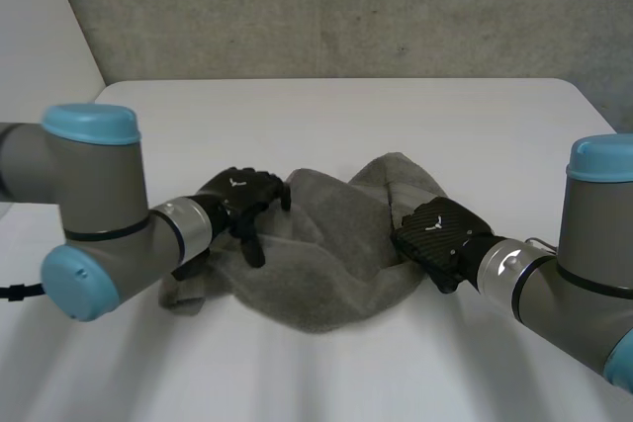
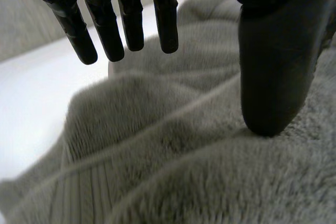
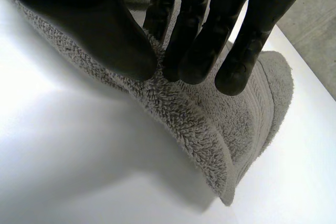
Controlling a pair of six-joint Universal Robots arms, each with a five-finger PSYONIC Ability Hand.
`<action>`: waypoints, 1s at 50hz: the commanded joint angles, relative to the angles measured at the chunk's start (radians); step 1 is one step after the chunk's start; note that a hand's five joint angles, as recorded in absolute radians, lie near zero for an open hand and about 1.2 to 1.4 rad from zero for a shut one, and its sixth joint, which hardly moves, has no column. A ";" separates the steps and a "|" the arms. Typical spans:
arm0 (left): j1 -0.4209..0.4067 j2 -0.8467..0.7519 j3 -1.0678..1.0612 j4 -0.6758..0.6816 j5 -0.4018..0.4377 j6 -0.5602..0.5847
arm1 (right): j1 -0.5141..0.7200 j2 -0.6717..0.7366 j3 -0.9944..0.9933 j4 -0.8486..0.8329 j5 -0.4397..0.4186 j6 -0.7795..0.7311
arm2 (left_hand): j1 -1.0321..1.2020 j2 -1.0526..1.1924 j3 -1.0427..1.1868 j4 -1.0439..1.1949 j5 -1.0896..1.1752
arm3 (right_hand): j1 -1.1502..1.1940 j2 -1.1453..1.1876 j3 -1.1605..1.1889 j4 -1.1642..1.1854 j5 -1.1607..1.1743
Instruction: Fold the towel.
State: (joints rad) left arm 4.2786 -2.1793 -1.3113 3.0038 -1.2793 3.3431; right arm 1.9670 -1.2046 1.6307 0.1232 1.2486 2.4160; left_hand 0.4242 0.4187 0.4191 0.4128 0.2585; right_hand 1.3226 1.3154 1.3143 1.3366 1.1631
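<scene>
One towel (image 1: 326, 254), two hands: left hand (image 1: 240, 197) splayed, thumb on towel; right hand (image 1: 435, 229) pinches its edge. White table (image 1: 346, 116), grey wall (image 1: 346, 7).

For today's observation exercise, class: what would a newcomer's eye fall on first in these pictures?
First comes the grey towel, crumpled in a heap in the middle of the white table. Next, the black right hand pinches the towel's right edge between thumb and fingers. The left hand sits over the towel's left part, fingers straight and thumb pressing into the cloth.
</scene>
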 commanded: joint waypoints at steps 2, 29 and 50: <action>0.001 -0.077 0.044 -0.052 -0.045 0.051 | 0.001 0.020 -0.005 0.001 0.000 0.000 | 0.068 0.073 0.073 0.079 0.059 | 0.074 0.081 0.082 0.060 0.059; 0.012 0.125 0.029 -0.080 -0.043 0.062 | -0.005 -0.104 -0.068 0.038 0.009 0.006 | 0.972 0.978 0.977 0.983 0.963 | 0.074 0.081 0.082 0.060 0.059; 0.095 0.080 0.274 -0.074 -0.032 0.072 | 0.020 -0.049 -0.468 0.181 0.009 0.008 | 0.972 0.978 0.977 0.983 0.963 | 0.074 0.081 0.082 0.060 0.059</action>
State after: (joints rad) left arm 4.3272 -1.9546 -1.2311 2.8574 -1.3085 3.4191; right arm 1.9728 -1.4199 1.3356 0.3438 1.2500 2.4288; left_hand 1.3102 1.3364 1.3172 1.3558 1.1420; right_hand 1.3229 1.3154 1.3144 1.3366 1.1631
